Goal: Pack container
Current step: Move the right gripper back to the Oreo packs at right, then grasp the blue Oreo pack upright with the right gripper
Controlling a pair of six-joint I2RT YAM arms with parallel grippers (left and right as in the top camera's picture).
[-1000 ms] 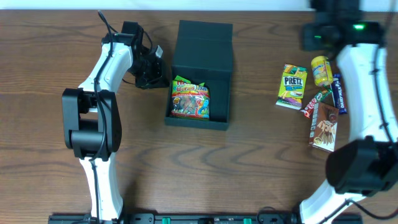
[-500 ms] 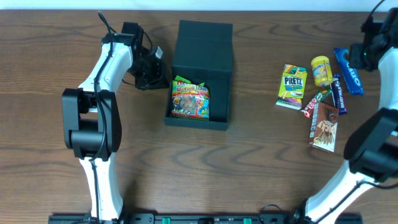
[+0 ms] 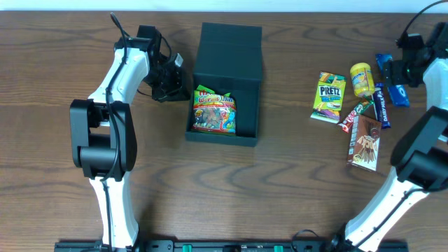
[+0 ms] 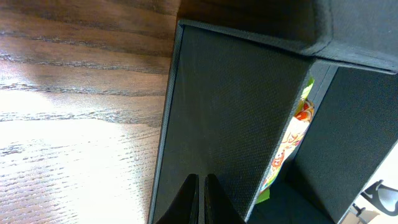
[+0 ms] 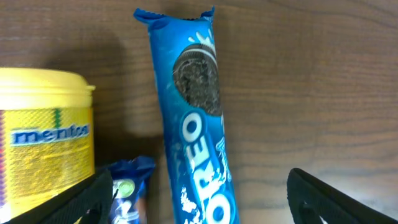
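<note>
The container (image 3: pixel 227 52) is a dark box with its flap lid laid back, and a colourful gummy packet (image 3: pixel 215 112) lies inside it. My left gripper (image 3: pixel 173 78) is shut on nothing and stands beside the box's left wall. In the left wrist view its closed gripper (image 4: pixel 200 198) points at that wall of the container (image 4: pixel 230 112), with the gummy packet (image 4: pixel 291 140) showing past the rim. My right gripper (image 3: pixel 400 73) hangs open over a blue Oreo roll (image 3: pixel 400 95). In the right wrist view the Oreo roll (image 5: pixel 193 118) lies between the spread jaws of that gripper (image 5: pixel 199 186).
Right of the box lie loose snacks: a Pretz bag (image 3: pixel 329 96), a yellow Mentos tub (image 3: pixel 361 78), a brown chocolate box (image 3: pixel 365 143), a red packet (image 3: pixel 348 121) and a dark blue bar (image 3: pixel 380 106). The Mentos tub (image 5: pixel 43 130) and a small blue packet (image 5: pixel 127 193) lie left of the Oreo roll.
My right arm has swung from the table's far edge to the right-hand snack pile and its jaws have opened over the Oreo roll. The left arm has not moved.
</note>
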